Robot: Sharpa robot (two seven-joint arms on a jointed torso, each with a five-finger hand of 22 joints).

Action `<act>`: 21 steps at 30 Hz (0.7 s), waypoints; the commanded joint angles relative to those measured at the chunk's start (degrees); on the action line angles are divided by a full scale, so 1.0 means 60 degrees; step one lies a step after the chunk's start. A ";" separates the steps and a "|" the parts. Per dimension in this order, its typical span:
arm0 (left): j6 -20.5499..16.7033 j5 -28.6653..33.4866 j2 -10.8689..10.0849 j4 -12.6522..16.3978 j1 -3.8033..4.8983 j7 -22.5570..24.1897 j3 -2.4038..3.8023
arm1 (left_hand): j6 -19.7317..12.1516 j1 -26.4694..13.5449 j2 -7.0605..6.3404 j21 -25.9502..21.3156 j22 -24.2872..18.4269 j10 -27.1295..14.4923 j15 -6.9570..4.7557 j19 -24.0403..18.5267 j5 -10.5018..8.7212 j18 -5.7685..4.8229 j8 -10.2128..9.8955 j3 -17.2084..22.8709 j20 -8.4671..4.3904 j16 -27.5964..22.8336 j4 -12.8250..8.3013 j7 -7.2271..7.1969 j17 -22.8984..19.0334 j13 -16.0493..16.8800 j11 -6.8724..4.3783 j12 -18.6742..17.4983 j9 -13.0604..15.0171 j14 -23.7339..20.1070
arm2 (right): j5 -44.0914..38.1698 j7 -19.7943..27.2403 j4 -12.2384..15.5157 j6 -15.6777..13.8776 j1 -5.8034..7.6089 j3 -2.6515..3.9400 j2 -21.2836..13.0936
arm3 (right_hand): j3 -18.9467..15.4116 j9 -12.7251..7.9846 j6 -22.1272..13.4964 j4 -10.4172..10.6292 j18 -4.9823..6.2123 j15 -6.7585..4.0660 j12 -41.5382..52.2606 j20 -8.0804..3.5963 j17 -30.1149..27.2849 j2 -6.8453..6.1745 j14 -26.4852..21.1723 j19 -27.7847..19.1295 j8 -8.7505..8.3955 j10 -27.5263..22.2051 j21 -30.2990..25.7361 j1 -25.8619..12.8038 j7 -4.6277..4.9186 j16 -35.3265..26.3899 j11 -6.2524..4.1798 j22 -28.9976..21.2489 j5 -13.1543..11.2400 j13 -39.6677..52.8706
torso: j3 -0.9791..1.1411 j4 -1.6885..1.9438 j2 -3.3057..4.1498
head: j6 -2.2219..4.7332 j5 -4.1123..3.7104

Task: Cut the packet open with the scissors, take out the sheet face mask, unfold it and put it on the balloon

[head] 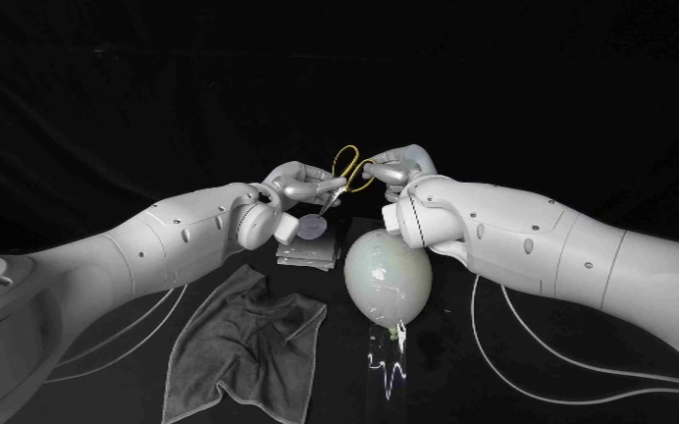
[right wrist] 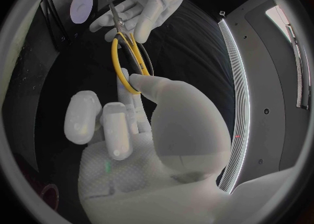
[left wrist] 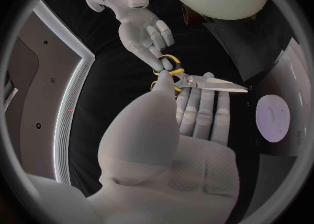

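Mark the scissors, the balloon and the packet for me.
scissors (left wrist: pixel 212 83), left wrist view, on the blade.
balloon (head: pixel 385 277), head view, middle of its body.
packet (head: pixel 309 249), head view, its flat top face.

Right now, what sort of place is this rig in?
Probably a robot lab or demo booth, not a home. The table and backdrop are black. Props are staged: balloon, cloth, packet. A lit strip runs along a grey panel. Left hand and right hand hold scissors.
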 commanded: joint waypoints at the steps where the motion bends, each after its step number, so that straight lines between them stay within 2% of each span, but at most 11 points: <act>1: 0.0429 0.0216 0.0014 -0.0001 0.0019 -0.0032 0.0008 | 0.0094 0.0036 0.0136 -0.0011 -0.0017 0.0084 -0.0014 0.0069 0.0020 0.0050 0.0057 -0.0013 0.0022 0.0022 -0.0019 0.0006 -0.0017 -0.0013 -0.0017 -0.0059 0.0001 0.0091 | -0.0060 0.0183 0.0034 0.0121 0.0004 0.0013 -0.0011 | 0.0043 -0.0001 0.0008 -0.0022 0.0107 -0.0068 0.0064 -0.0003 0.0017 0.0062 0.0443 -0.0061 0.0057 0.0508 -0.0001 -0.0008 -0.0063 0.0042 -0.0466 0.0015 0.0049 0.0014 | 0.0003 0.0001 0.0004 | -0.0009 0.0002; 5: 0.0471 0.0239 0.0011 -0.0004 0.0019 -0.0064 0.0007 | 0.0161 0.0249 0.0290 -0.0020 -0.0021 0.0170 -0.0046 0.0095 0.0021 0.0051 0.0058 0.0101 0.0019 0.0015 -0.0073 -0.0031 -0.0026 -0.0018 -0.0051 -0.0099 -0.0008 0.0128 | -0.0061 0.0200 0.0055 0.0120 0.0002 0.0016 -0.0023 | 0.0053 0.0006 0.0004 -0.0036 0.0107 -0.0069 0.0062 -0.0004 0.0010 0.0062 0.0443 -0.0061 0.0061 0.0509 0.0002 -0.0018 -0.0063 0.0040 -0.0467 0.0020 0.0059 0.0015 | 0.0005 -0.0004 0.0006 | -0.0001 -0.0027; 7: 0.0499 0.0245 0.0008 -0.0006 0.0019 -0.0087 0.0007 | 0.0260 0.0693 0.0423 -0.0013 -0.0019 0.0276 -0.0113 0.0144 0.0025 0.0070 0.0078 0.0338 0.0014 0.0016 -0.0222 -0.0090 -0.0031 -0.0024 -0.0111 -0.0134 -0.0009 0.0191 | -0.0060 0.0211 0.0057 0.0117 -0.0001 0.0017 -0.0023 | 0.0053 0.0006 0.0004 -0.0036 0.0107 -0.0069 0.0062 -0.0004 0.0010 0.0062 0.0443 -0.0061 0.0061 0.0509 0.0002 -0.0018 -0.0063 0.0040 -0.0467 0.0020 0.0059 0.0015 | 0.0005 -0.0008 0.0007 | 0.0000 -0.0034; 12: 0.0545 0.0253 0.0011 -0.0006 0.0018 -0.0094 0.0007 | 0.0596 0.1298 0.0496 0.0029 -0.0006 0.0680 -0.0257 0.0327 0.0021 0.0114 0.0174 0.0859 -0.0002 0.0068 -0.0158 -0.0176 -0.0011 -0.0037 -0.0223 -0.0232 -0.0001 0.0504 | -0.0059 0.0228 0.0054 0.0129 -0.0008 0.0020 -0.0019 | 0.0053 0.0006 0.0004 -0.0036 0.0107 -0.0069 0.0062 -0.0004 0.0010 0.0062 0.0443 -0.0061 0.0061 0.0509 0.0002 -0.0018 -0.0063 0.0040 -0.0467 0.0020 0.0059 0.0015 | 0.0004 -0.0007 0.0002 | -0.0005 -0.0038; 21: 0.0599 0.0250 0.0024 -0.0029 0.0016 -0.0015 0.0007 | 0.1174 0.1827 0.0393 0.0208 0.0026 0.1597 -0.0539 0.0833 0.0030 0.0153 0.0466 0.2156 -0.0139 0.0280 -0.0069 -0.0372 0.0148 -0.0022 -0.0485 -0.0335 0.0148 0.1153 | -0.0058 0.0202 0.0021 0.0194 -0.0012 0.0022 -0.0021 | 0.0053 0.0006 0.0004 -0.0036 0.0107 -0.0069 0.0062 -0.0004 0.0010 0.0062 0.0443 -0.0061 0.0061 0.0509 0.0002 -0.0018 -0.0063 0.0040 -0.0467 0.0020 0.0059 0.0015 | 0.0002 -0.0001 0.0002 | -0.0019 -0.0039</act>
